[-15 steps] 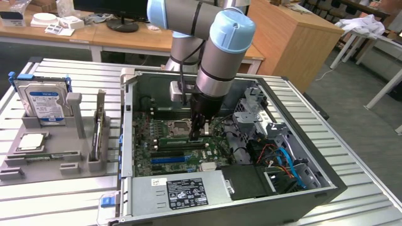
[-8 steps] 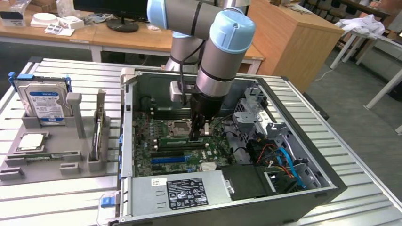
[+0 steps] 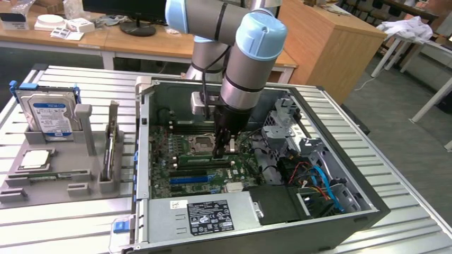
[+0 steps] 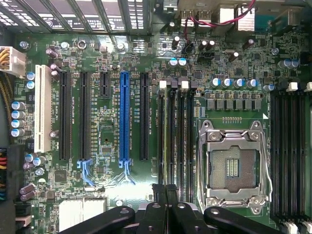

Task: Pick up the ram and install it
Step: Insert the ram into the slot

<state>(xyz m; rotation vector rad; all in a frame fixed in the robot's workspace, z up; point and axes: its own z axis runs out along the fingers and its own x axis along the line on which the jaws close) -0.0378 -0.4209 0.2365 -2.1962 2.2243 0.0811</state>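
Robotics lab w/ desks (image 3: pixel 141 45); arm (image 3: pixel 247 58) over open PC case (image 3: pixel 356 209)

I'm seeing the arm (image 3: pixel 244 87) showing as thick silver-grey tubing, with rounded joints that are wearing pale blue caps (image 3: pixel 261 32) well up from the gripper (image 3: pixel 222 152). A thin black cable (image 3: pixel 205 79) is running along the tubing toward the tool end, and a small pale grey box (image 3: pixel 201 103) is sitting just above the gripper, beside the last joint. The gripper itself is reading as all black. On the wrist feed I'm looking at its two slim, flat-sided fingers (image 4: pixel 160 204), flanked by glossy black links (image 4: pixel 105 219) that are ending in rounded knuckles.
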